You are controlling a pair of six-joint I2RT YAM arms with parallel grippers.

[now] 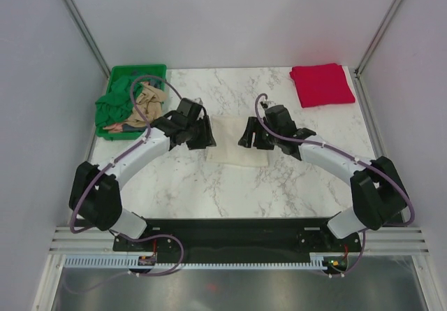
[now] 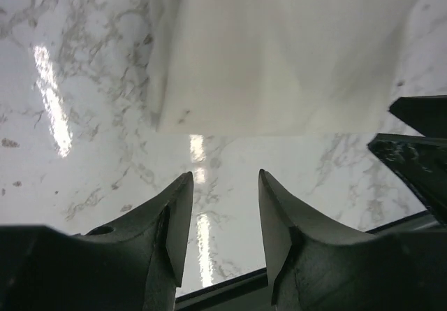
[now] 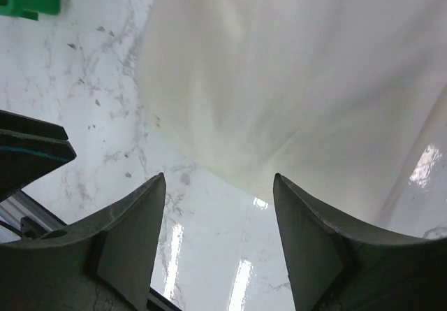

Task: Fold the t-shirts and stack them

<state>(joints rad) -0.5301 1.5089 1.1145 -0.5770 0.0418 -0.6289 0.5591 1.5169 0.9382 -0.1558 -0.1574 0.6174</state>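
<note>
- The cream shirt [image 1: 236,147] is seen flat between both claws, just ahead of each.
- The left claw [image 2: 223,185] and right claw [image 3: 218,185] are held apart, empty.

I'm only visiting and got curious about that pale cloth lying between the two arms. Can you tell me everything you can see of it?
It is a cream-white shirt of soft, plain cloth, folded into a compact rectangle, so no sleeves or collar show. Its surface is smooth with a few gentle creases. It lies flat on the marble table, near the middle. The left gripper and right gripper flank its two sides, both open, and neither one holds it.
</note>
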